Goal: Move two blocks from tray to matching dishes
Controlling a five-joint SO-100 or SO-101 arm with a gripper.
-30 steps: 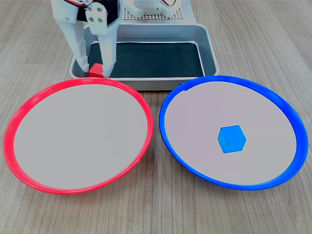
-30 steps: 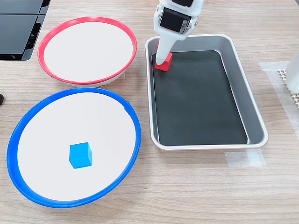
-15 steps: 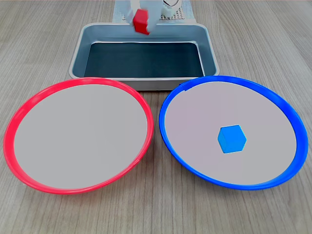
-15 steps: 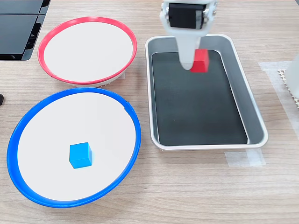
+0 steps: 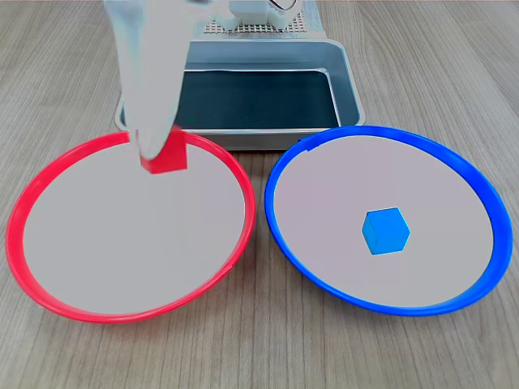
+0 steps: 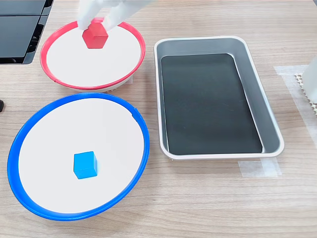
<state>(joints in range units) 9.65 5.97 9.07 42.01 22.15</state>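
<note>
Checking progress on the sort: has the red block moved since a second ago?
Yes. The red block has left the tray and now hangs, gripped, over the red-rimmed dish.

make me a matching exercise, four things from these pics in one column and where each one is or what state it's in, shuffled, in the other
Things:
1. red block
2. blue block
3. tray
4. gripper

States:
a. holds no block
b. lying in the blue-rimmed dish
c. shut on a block
d. held over the red-rimmed dish

Pairs: 1-d, 2-b, 3-a, 4-c
</note>
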